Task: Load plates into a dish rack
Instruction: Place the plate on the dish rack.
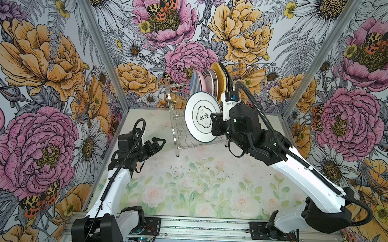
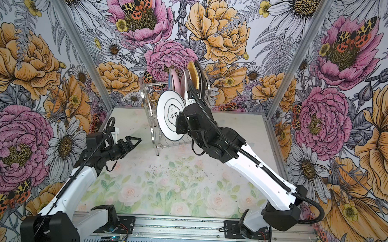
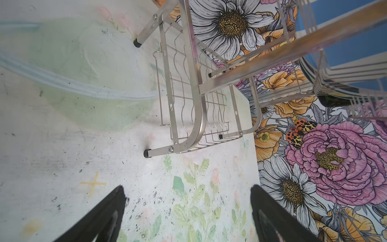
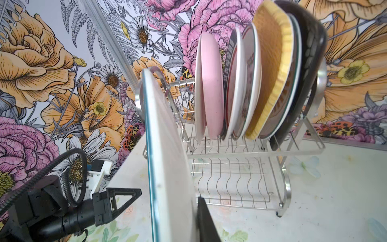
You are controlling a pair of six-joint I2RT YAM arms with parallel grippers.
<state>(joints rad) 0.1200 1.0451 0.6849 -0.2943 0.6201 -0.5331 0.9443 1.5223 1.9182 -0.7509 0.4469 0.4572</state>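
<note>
White dark-ringed plate (image 1: 197,117), held on edge at its rim by the clamped right gripper (image 1: 213,121) just beside the dish rack (image 1: 176,123), whose upper tier carries the other plates (image 1: 210,81) upright; left gripper (image 1: 157,144), jaws wide and empty, hovers over the table (image 1: 208,172) nearby.

I work in a robot test booth: flower-printed wall panels (image 1: 38,72) on aluminium posts (image 1: 95,32) box in my printed tabletop (image 1: 208,183), with a bare aluminium rail (image 1: 205,227) and wiring (image 1: 147,229) along its front edge.
</note>
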